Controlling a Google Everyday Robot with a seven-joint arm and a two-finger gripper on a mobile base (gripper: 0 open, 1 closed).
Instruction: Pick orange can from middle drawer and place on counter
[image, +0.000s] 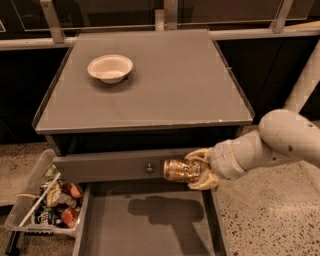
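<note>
My gripper (192, 171) comes in from the right on a white arm and is shut on the orange can (180, 170), a shiny golden-orange can held on its side. The can hangs above the open middle drawer (150, 225), in front of the closed drawer front with the round knob (149, 168). Its shadow lies on the drawer's grey floor. The counter (175, 85) is above and behind the can, its front edge a little higher than the can.
A cream bowl (110, 68) sits on the counter's back left. A clear bin (45, 202) of colourful snack wrappers stands on the floor left of the drawer. Speckled terrazzo floor lies to the right. A white post (305, 75) rises at the right.
</note>
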